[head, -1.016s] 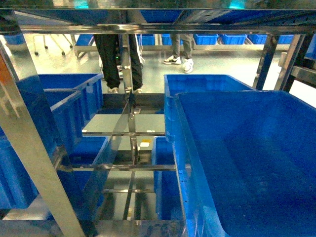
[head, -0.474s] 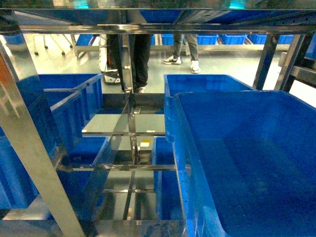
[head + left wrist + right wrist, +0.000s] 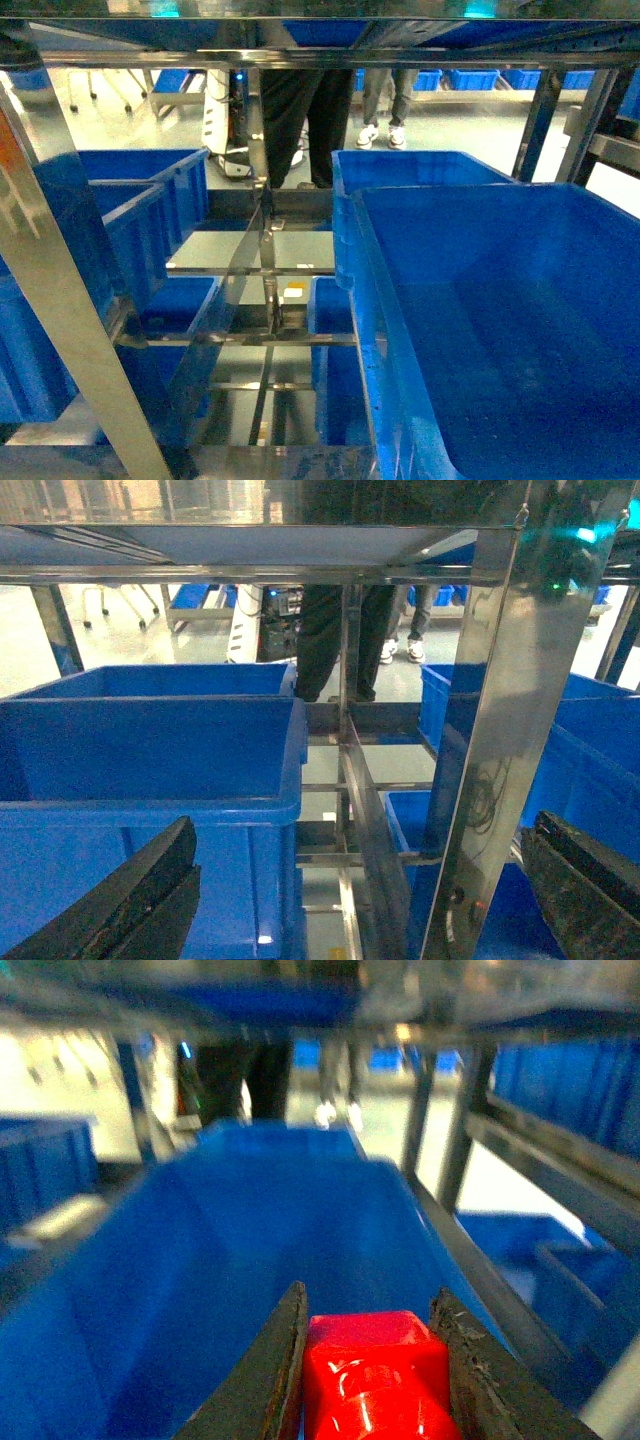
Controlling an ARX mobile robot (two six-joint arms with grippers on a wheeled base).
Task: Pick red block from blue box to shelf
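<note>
With the red block (image 3: 375, 1375) pinched between the right tool's (image 3: 370, 1360) fingers above a dark blue crate (image 3: 200, 1260) inside the shelf (image 3: 60, 300), and the left tool (image 3: 350, 890) spread and idle, carrying it level and lowering gently seems wisest.

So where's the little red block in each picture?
Head: the red block is not in it.
Left wrist: not in it.
Right wrist: bottom middle, red block pinched in the right tool, above a blue crate.
Shared landmark: the steel shelf posts.
</note>
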